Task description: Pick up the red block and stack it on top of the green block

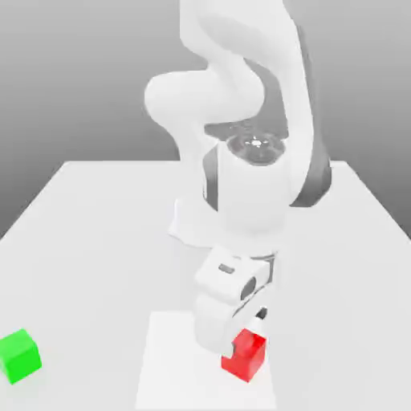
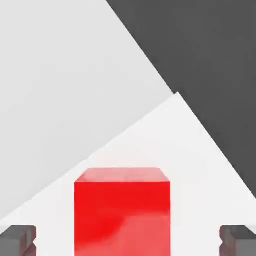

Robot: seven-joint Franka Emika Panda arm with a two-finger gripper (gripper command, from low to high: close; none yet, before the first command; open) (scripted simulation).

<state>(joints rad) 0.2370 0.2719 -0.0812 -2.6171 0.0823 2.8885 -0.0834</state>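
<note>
We see the white bench (image 1: 96, 233) carrying everything, with the white arm (image 1: 241, 160) bent low over its near edge. Our claw (image 2: 128, 241) stands wide open, its fingertips (image 2: 19, 240) either side of the red block (image 1: 244, 354) without touching. The green block (image 1: 19, 355) sits well apart toward the exterior view's left.

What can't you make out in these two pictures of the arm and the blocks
- Red block: in the exterior view the gripper covers its upper left part; in the hand view the picture's edge cuts off its base.
- Fingertips: the hand view's edge cuts them off, so their depth beside the red block is unclear.
- Green block: its far faces are turned away in the exterior view.
- Arm: the exterior view's upper edge cuts it off.
</note>
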